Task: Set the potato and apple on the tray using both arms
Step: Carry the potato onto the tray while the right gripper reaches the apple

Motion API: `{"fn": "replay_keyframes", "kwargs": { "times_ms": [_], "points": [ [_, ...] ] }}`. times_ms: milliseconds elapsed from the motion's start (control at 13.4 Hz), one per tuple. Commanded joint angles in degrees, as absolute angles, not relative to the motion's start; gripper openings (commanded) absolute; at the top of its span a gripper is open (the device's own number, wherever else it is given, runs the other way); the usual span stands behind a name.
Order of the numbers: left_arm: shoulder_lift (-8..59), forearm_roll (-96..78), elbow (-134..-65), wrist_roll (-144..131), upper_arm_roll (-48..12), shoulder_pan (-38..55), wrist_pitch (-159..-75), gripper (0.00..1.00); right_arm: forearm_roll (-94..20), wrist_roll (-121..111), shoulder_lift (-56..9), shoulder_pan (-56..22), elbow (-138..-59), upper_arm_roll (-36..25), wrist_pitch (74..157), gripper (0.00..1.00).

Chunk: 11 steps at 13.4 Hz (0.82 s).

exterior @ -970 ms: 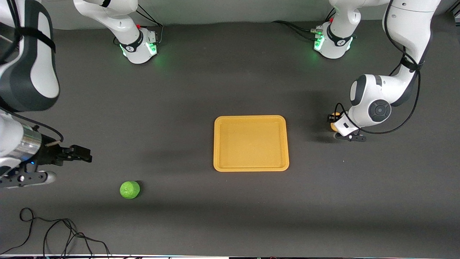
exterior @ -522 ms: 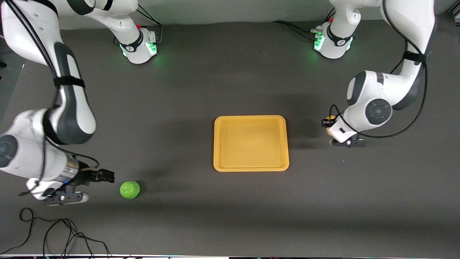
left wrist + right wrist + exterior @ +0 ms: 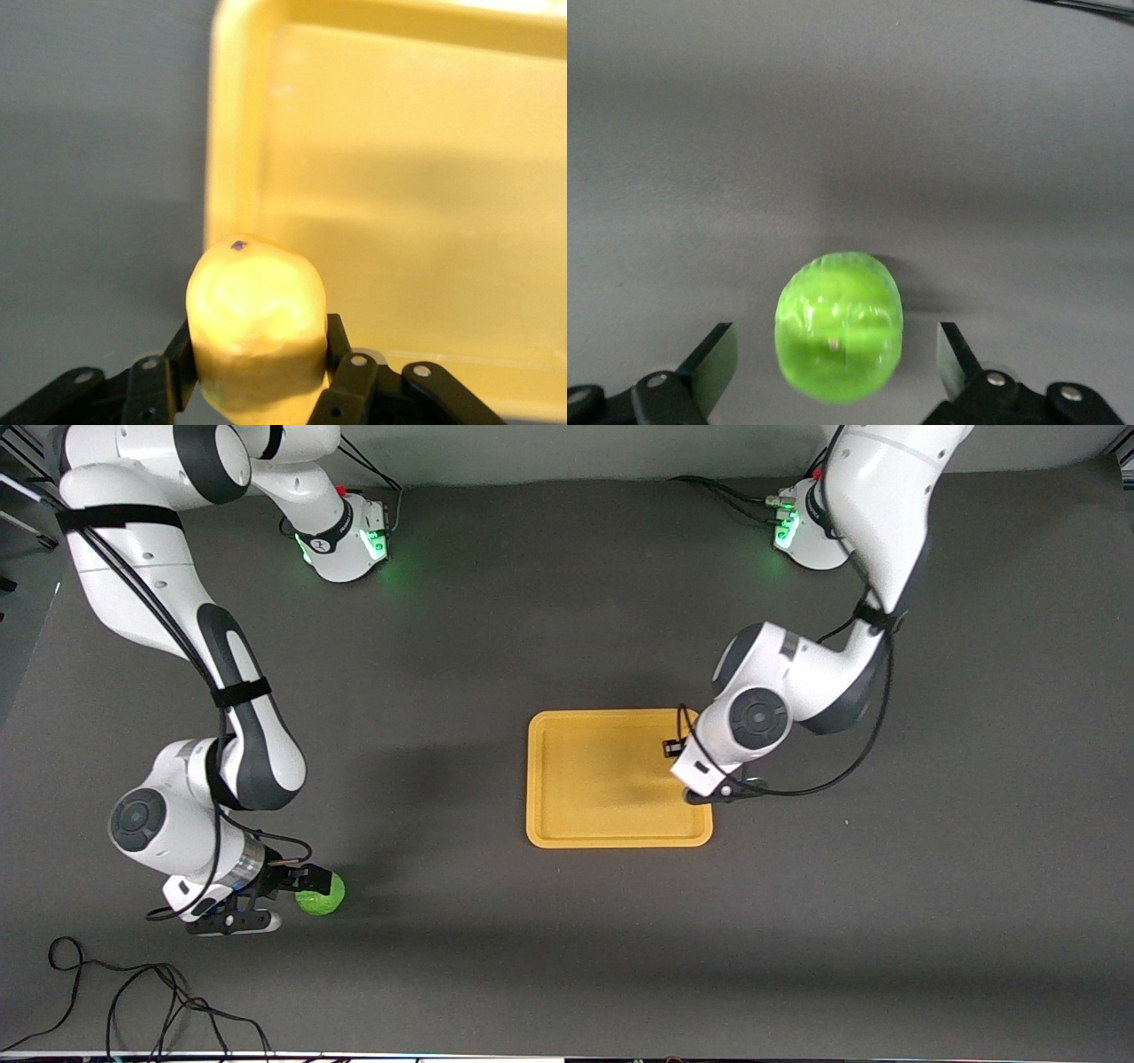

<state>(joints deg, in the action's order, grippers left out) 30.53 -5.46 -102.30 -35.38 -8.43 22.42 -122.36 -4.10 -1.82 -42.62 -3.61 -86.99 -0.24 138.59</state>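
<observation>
The mustard-yellow tray [image 3: 567, 779] lies mid-table. My left gripper [image 3: 678, 751] hangs over the tray's edge toward the left arm's end, shut on the yellow-tan potato [image 3: 255, 323], which the wrist hides in the front view. The tray [image 3: 416, 177] fills most of the left wrist view. The green apple [image 3: 321, 897] rests on the table toward the right arm's end, nearer the front camera than the tray. My right gripper [image 3: 306, 884] is above the apple, open, with its fingers [image 3: 713, 359] apart, not touching it.
A black cable [image 3: 133, 1001] lies looped on the table near the front edge, by the right arm's end. The two green-lit bases [image 3: 350, 540] stand along the top.
My left gripper has carried the potato from the table beside the tray to over the tray's edge. My right gripper has swung down and across to just above the apple.
</observation>
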Motion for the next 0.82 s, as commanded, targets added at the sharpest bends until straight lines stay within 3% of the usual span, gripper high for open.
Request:
{"fn": "replay_keyframes", "kwargs": {
  "times_ms": [0,149,299,373,448,522,746],
  "points": [
    [33.74,-4.67,-99.93,-38.58,-7.47,23.81,-124.70,0.28,-5.36,-1.05,-45.35,-4.22,-86.66,-0.35,142.99,1.00],
    [33.84,-4.22,-99.93,-38.76,-7.47,23.73,-124.98,0.34,-5.45,-0.97,-46.23,-4.22,-86.57,-0.35,143.09,1.00],
    [34.01,-4.13,-99.93,-38.76,-7.30,23.73,-125.07,0.68,-5.45,-0.97,-47.02,-4.22,-86.66,-0.35,143.17,1.00],
    [34.01,-4.04,-99.93,-38.76,-7.29,23.73,-125.07,0.70,-5.36,-1.05,-47.11,-4.13,-86.66,-0.35,143.09,0.85],
    [34.10,-4.04,-99.93,-38.76,-7.21,23.73,-125.07,0.70,-5.36,-1.05,-47.02,-4.13,-86.66,-0.35,142.82,0.61],
    [34.10,-3.96,-99.93,-38.76,-7.21,23.73,-124.89,0.73,-5.36,-1.14,-46.67,-4.13,-86.49,-0.35,142.65,0.53],
    [33.67,-2.99,-99.93,-39.02,-7.12,23.56,-124.02,0.78,-5.10,-1.49,-41.60,-4.31,-85.43,-0.53,135.39,0.53]
  ]
}}
